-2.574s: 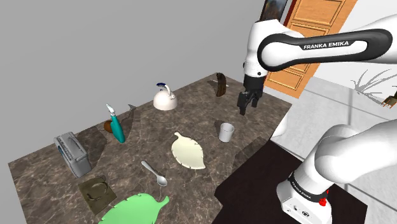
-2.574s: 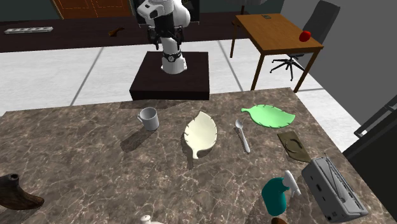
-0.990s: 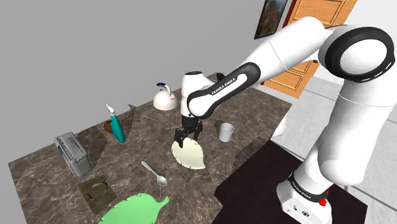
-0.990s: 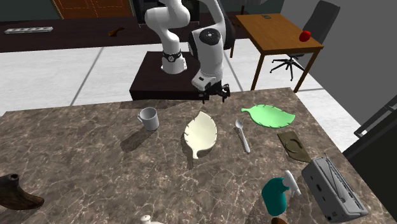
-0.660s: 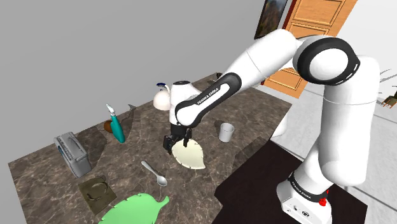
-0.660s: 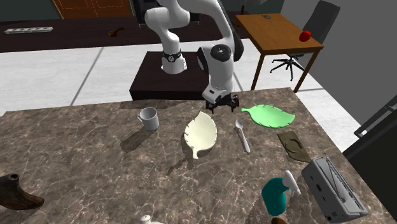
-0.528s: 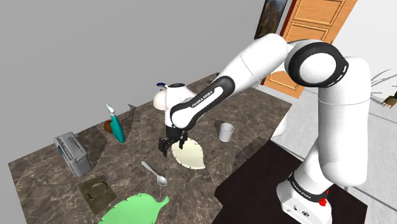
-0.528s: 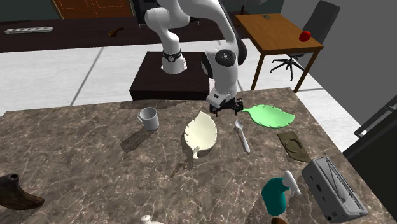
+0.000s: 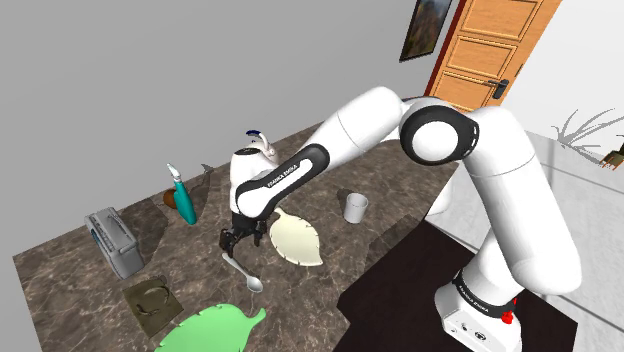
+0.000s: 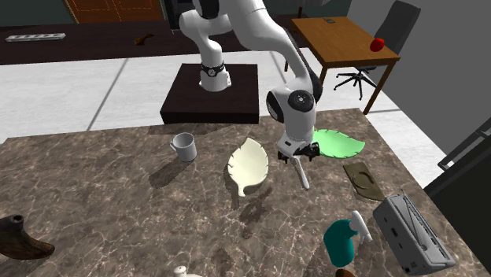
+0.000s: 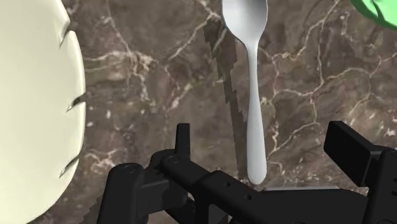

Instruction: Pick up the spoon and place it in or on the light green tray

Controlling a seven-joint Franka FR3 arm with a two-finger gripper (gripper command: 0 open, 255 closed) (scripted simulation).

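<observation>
The silver spoon (image 9: 243,271) lies flat on the dark marble table (image 9: 330,170), between the cream leaf-shaped plate (image 9: 296,240) and the light green leaf-shaped tray (image 9: 215,330). My gripper (image 9: 232,241) hangs low over the spoon's handle, open. In the wrist view the spoon (image 11: 254,95) runs away from the gripper (image 11: 263,135); its handle end lies between the spread fingers (image 11: 183,137), which do not touch it. In the second exterior view the gripper (image 10: 297,155) stands over the spoon (image 10: 302,173), beside the green tray (image 10: 338,143).
A white mug (image 9: 355,207), a white kettle (image 9: 259,152), a teal bottle (image 9: 184,200), a grey radio (image 9: 113,242) and a dark square dish (image 9: 152,300) stand around on the table. A brown shoe-like object (image 10: 20,240) sits far off. The cream plate (image 10: 248,165) lies close beside the gripper.
The arm has swung from high near the mug, across the cream plate, down to just over the spoon's handle. The fingers stay open; the spoon has not moved.
</observation>
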